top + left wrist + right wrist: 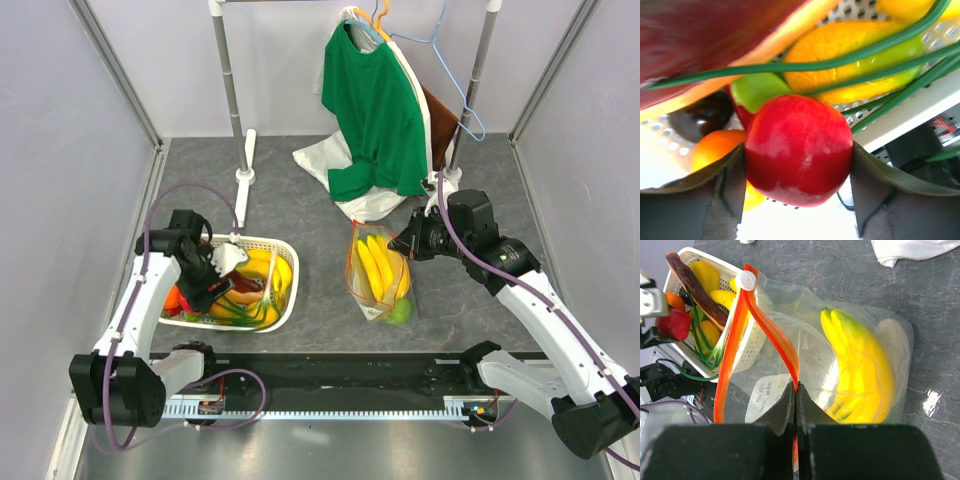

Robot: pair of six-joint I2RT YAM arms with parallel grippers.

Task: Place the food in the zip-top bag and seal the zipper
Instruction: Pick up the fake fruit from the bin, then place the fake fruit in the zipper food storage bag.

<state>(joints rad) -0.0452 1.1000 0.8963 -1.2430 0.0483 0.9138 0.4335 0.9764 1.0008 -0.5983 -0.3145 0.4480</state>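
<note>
red apple (pixel 800 140) sat pinched between the left gripper's (pixel 798 165) jaws in the basket (pixel 291 290), for lifting; at its 3 o'clock the right gripper's (pixel 796 390) shut jaws gripped the zipper (pixel 767 325), propping the zip-top bag (pixel 810 340) open.

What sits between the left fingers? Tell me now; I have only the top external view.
Observer: A red apple; in the left wrist view both left fingers touch its sides.
Operator: Report what the right fingers hold.
Observer: The right fingers are shut on one strip of the zipper.
Operator: Say whether it is sealed.
Observer: Not sealed: its two strips spread apart from the white slider.
</note>
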